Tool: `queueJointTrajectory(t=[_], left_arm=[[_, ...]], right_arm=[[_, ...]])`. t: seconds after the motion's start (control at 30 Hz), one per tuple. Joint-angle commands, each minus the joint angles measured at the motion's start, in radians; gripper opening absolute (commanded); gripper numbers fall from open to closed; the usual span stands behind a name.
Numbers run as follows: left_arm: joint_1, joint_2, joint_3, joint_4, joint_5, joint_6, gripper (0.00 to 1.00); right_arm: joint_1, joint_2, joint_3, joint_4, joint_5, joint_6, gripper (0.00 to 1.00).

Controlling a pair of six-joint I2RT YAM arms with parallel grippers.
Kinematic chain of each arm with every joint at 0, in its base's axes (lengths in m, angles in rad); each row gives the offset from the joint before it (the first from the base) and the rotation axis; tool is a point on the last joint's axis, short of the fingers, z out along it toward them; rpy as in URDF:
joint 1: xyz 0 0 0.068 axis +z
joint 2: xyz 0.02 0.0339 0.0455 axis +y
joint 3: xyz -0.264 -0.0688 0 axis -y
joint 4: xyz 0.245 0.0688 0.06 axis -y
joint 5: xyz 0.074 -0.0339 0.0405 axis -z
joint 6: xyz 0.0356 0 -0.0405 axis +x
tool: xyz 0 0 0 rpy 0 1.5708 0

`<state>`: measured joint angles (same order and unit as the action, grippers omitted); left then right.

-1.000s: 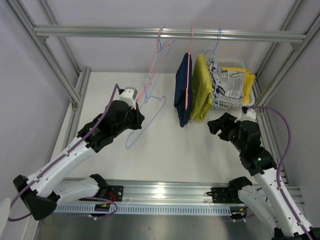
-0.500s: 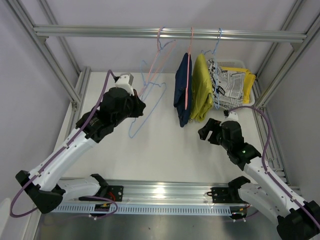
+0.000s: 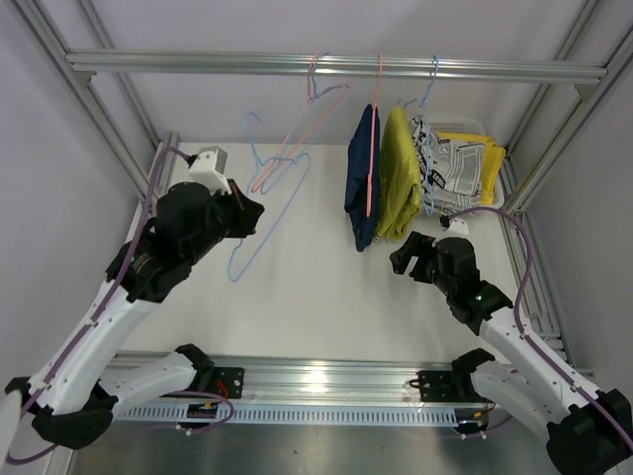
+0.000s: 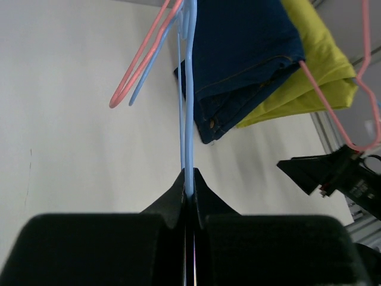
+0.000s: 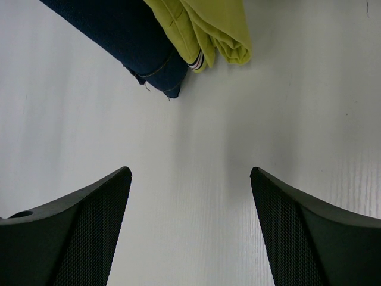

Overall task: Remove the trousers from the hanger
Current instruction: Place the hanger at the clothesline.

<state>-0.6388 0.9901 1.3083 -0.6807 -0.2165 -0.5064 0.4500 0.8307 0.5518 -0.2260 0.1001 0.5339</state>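
The overhead rail [image 3: 198, 63] spans the frame above the white table [image 3: 326, 297]. Two garments hang from it right of centre: the navy trousers [image 3: 362, 188], folded over a pink hanger [image 3: 373, 158], and the mustard-olive trousers [image 3: 399, 178], touching them on the right. Both hang with the long axis vertical and the lower ends free above the table. Further right, the black-and-white print trousers [image 3: 450, 163] and the yellow trousers [image 3: 483, 153] lie at a white basket [image 3: 465, 124]; whether they rest inside it cannot be determined. The right arm [image 3: 514, 327] is the nearer one. It is folded low and reaches inward, placing the right gripper [image 3: 406, 257] just below and slightly right of the hanging ends. Its jaws stand wide and hold nothing. In the right wrist view the navy hem lies ahead of the jaws and left of the gap centreline, with the mustard-olive fold nearer centre. A grasp on the navy pair would likely require travel forward, upward and slightly left. The left arm [image 3: 119, 297] is raised on the far left, well apart from the garments. The left gripper [image 4: 188, 182] is clamped tight on the wire of an empty blue hanger [image 4: 189, 119].
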Motion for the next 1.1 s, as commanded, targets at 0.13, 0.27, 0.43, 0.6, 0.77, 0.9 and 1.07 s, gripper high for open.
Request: queueJointTrajectory(t=[0.13, 0.27, 0.43, 0.6, 0.77, 0.9, 1.07], left_arm=[[0.005, -0.108, 0.089, -0.049, 0.144, 0.084, 0.01], [-0.004, -0.111, 0.155, -0.14, 0.206, 0.127, 0.01], [-0.005, -0.113, 0.29, -0.247, 0.252, 0.193, 0.01], [-0.005, -0.168, 0.361, -0.249, 0.141, 0.233, 0.01], [-0.005, -0.182, 0.405, -0.247, 0.08, 0.264, 0.01], [-0.005, -0.186, 0.352, -0.232, 0.002, 0.266, 0.01], [-0.007, -0.2, 0.195, -0.162, -0.141, 0.244, 0.01]], right_arm=[[0.004, 0.024, -0.023, 0.091, -0.004, -0.005, 0.86], [0.006, 0.035, -0.023, 0.093, -0.002, -0.008, 0.86], [0.004, 0.056, -0.021, 0.103, -0.002, -0.011, 0.86], [0.006, 0.068, -0.023, 0.111, -0.008, -0.009, 0.86], [0.004, 0.08, -0.021, 0.114, -0.004, -0.015, 0.86], [0.004, 0.093, -0.023, 0.117, 0.0, -0.022, 0.87], [0.004, 0.096, -0.029, 0.125, 0.003, -0.022, 0.87]])
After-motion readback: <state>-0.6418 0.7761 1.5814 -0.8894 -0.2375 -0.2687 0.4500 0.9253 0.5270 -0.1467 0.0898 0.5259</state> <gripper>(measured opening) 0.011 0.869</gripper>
